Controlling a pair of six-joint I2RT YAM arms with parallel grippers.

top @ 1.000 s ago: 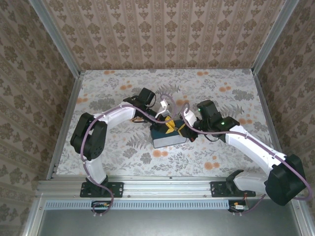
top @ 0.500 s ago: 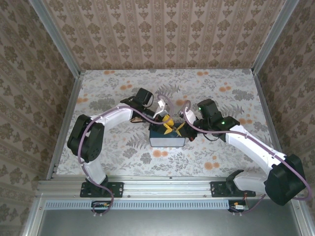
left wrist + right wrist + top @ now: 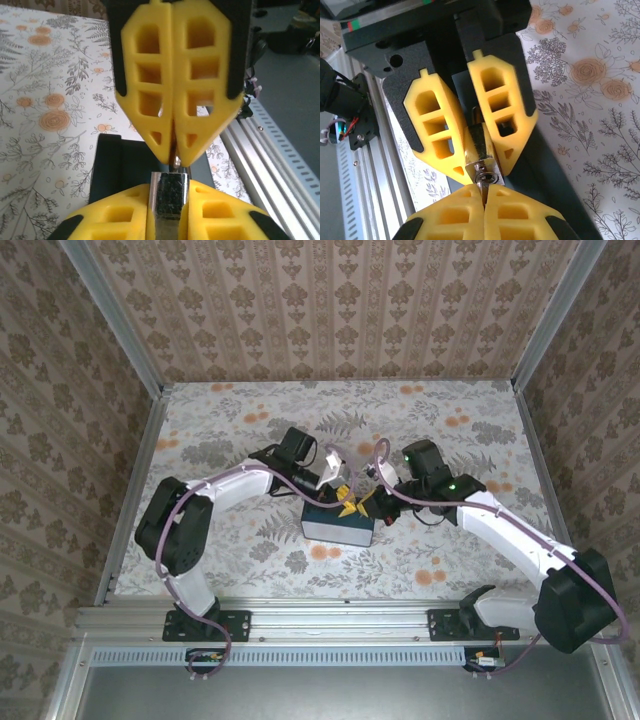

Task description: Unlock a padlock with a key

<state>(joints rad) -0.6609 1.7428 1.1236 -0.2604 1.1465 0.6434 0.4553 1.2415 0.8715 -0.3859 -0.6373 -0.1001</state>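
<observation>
Soft, even light from above washes the tabletop (image 3: 450, 410), leaving only faint shadows. Wrist views are bright; the left pincer (image 3: 169, 192) blurs close to the lens, and the padlock (image 3: 170, 215) glints along its metal edges

Over dark box (image 3: 338, 527): left gripper (image 3: 345, 498) and right gripper (image 3: 366, 504) tip to tip, padlock (image 3: 479, 149) and key (image 3: 482, 186) plugging the joint, no way through. Left arm (image 3: 235, 483) bars box's left flank, right arm (image 3: 500, 530) its right. Table (image 3: 450, 410) in front of and beyond box lies open.
</observation>
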